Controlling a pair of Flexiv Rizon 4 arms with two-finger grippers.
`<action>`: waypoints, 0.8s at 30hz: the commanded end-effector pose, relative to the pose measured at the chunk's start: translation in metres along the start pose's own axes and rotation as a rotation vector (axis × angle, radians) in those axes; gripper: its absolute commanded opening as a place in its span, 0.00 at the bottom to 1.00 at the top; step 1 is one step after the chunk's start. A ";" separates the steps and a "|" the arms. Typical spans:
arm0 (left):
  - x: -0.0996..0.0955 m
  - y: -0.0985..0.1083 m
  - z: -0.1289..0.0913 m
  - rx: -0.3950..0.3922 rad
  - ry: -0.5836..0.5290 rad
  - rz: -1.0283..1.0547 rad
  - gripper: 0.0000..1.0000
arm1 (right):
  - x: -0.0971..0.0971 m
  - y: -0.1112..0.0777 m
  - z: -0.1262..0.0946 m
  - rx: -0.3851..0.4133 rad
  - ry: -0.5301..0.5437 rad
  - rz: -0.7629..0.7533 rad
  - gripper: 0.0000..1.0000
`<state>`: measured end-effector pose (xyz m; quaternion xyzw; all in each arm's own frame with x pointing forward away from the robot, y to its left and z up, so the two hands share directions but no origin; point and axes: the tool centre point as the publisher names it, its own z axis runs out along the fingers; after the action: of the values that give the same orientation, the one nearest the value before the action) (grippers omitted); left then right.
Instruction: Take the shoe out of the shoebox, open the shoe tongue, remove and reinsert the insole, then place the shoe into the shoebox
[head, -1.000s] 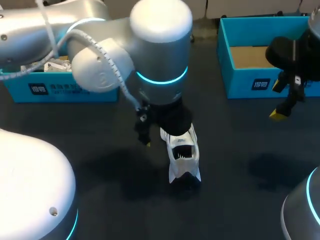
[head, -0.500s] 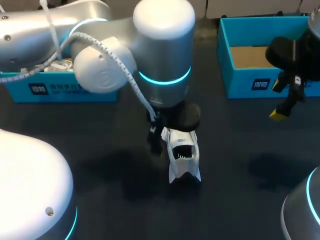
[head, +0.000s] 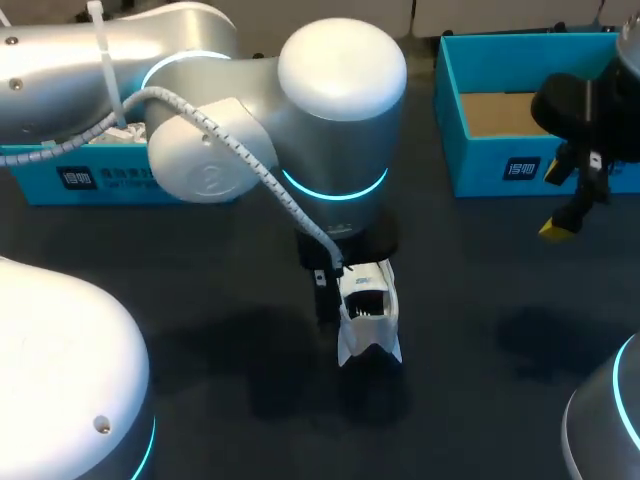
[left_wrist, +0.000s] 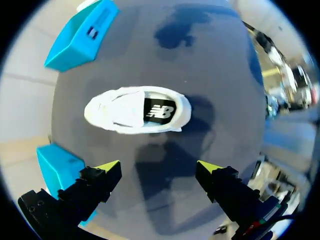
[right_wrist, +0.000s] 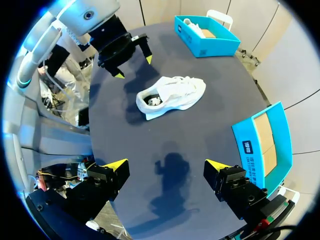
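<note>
One white shoe (head: 368, 312) sits near the middle of the dark table (head: 480, 300), outside both boxes. Two blue boxes stand far back: the left shoebox (head: 100, 180) and the right shoebox (head: 520, 165). My left end effector (left_wrist: 159, 166) hangs over the shoe, spread wide, gripping nothing. My right end effector (right_wrist: 166, 163) hangs wide and empty beside the right shoebox.

The left arm's silver-grey cylindrical joint (head: 335, 130) carries a white domed cap above a glowing cyan ring (head: 335, 190). A white spiral-wrapped cable (head: 245, 150) crosses beside that ring. Below and left of the ring, a white rounded shell (head: 60, 370) bears what look like small screws. The black left gripper (left_wrist: 159, 167) and black right gripper (right_wrist: 167, 165) have yellow wedge tips.
</note>
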<state>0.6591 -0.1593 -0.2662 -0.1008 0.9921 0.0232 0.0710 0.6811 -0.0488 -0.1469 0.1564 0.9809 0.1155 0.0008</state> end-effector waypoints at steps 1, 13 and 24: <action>0.002 -0.008 -0.001 -0.025 -0.005 -0.030 1.00 | -0.002 0.001 0.001 0.004 0.003 0.001 1.00; 0.017 -0.024 0.019 0.121 0.044 0.089 1.00 | -0.002 0.001 0.001 0.004 0.003 0.001 1.00; 0.035 -0.048 0.040 0.176 0.062 0.130 1.00 | -0.002 0.001 0.001 0.004 0.003 0.001 1.00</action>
<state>0.6396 -0.2054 -0.3010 -0.0309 0.9965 -0.0569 0.0520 0.6811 -0.0487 -0.1469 0.1563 0.9809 0.1155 0.0008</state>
